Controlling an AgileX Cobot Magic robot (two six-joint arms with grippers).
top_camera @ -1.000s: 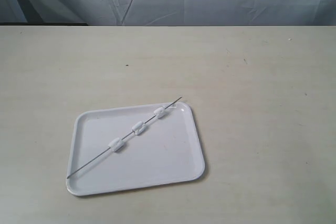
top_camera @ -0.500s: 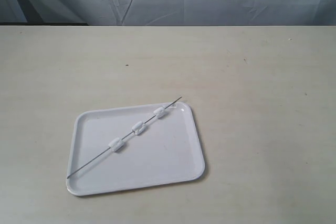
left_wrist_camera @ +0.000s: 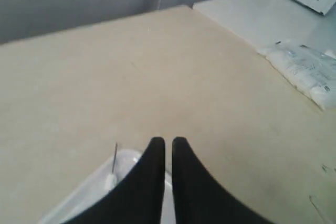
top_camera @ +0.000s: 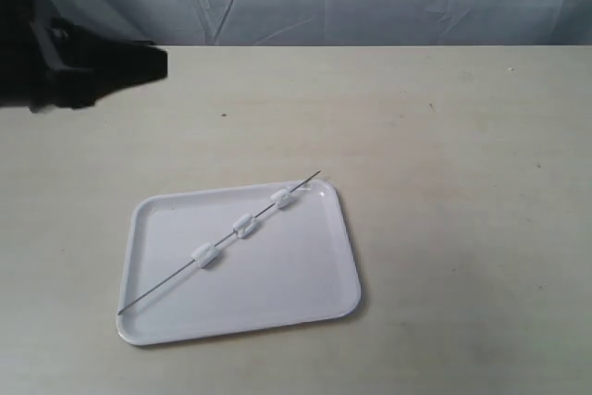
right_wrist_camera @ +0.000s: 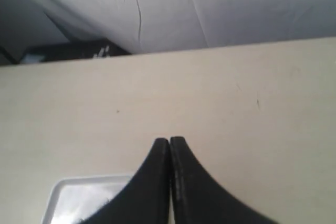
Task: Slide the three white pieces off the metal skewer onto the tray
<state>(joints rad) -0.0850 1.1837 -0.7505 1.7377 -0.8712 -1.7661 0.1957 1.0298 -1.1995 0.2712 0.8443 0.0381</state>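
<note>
Left gripper (left_wrist_camera: 168,142): jaws a crack apart, empty. Just below-ahead of it: skewer (left_wrist_camera: 114,155) tip, one of three pieces (left_wrist_camera: 110,181), tray (left_wrist_camera: 89,201) corner. Skewer axis diagonal across tray, pieces threaded, spaced. Right gripper (right_wrist_camera: 169,140): pressed together, empty; tray corner below-ahead too. Left gripper likely nearer. Far beyond: plastic packet (left_wrist_camera: 299,69), no readable print.

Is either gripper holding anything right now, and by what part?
Nothing. The left gripper and right gripper are both empty; the skewer lies untouched on the tray.
</note>
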